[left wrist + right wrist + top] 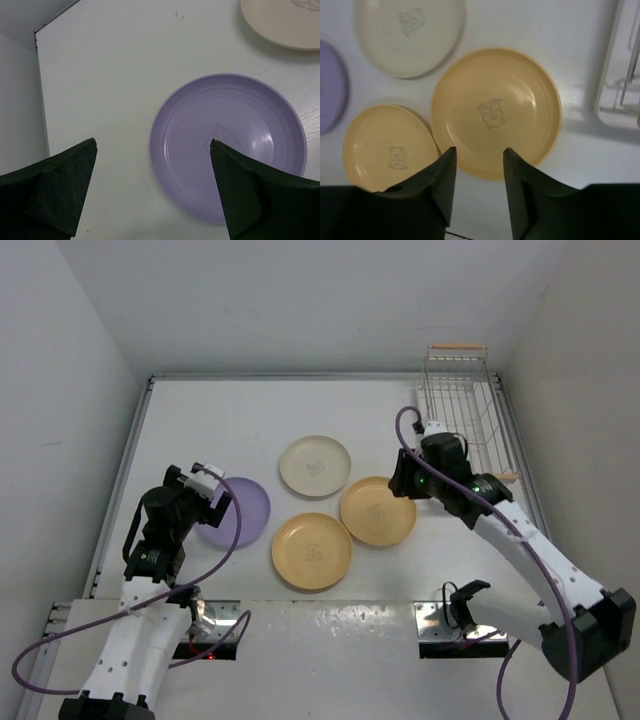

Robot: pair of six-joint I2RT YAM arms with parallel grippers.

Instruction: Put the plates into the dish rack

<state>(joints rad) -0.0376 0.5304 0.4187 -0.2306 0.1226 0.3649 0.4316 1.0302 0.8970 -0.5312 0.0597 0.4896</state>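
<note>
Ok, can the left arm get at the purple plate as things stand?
Probably yes: the left arm holds its jaws wide open over the purple plate, and the cream plate lies apart from it.

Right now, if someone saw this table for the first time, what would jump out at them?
Mid-table sit a lavender plate at left, a cream plate behind, and two yellow plates in front. The white dish rack in the far right corner holds none. The left gripper hangs open over the lavender one, the right gripper over the right-hand yellow one.
</note>
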